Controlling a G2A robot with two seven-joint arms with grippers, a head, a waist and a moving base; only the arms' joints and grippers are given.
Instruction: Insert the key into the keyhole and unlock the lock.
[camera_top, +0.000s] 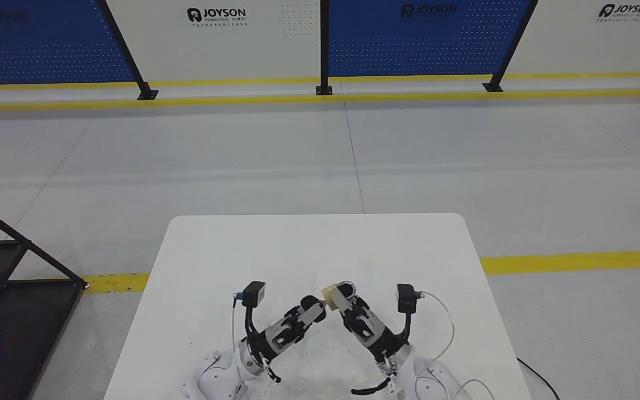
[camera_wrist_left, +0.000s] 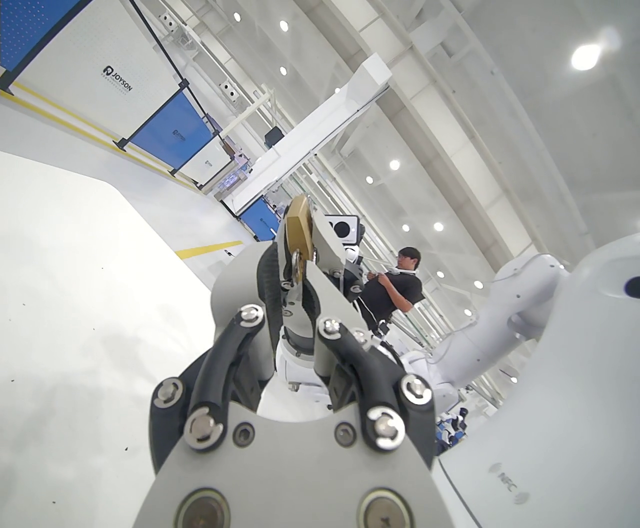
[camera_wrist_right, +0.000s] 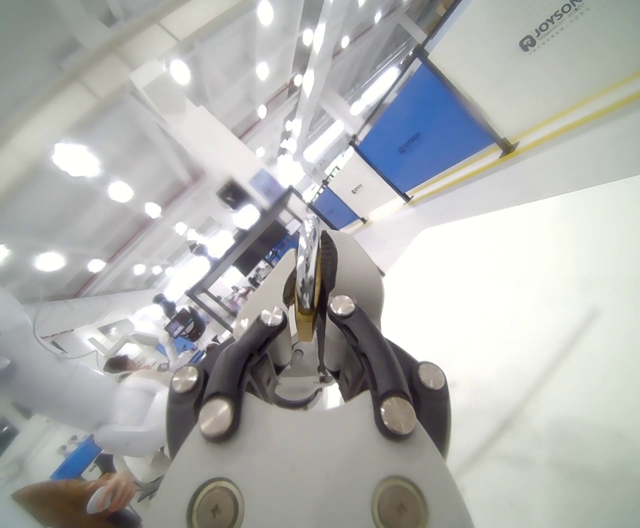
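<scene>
Right gripper (camera_wrist_right: 310, 262) clamped on the lock (camera_wrist_right: 306, 306), left gripper (camera_wrist_left: 299, 274) closing on the key (camera_wrist_left: 298, 262) — align key squarely with keyhole (hidden here), then push gently.

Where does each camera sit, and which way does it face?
Top view: overhead, facing down at the white table; left gripper and right gripper show.
Left wrist view: behind the left gripper, which is closing on a small metal key, facing the brass padlock.
Right wrist view: behind the right gripper, clamping that padlock.
Shared: all three show padlock and table.
</scene>
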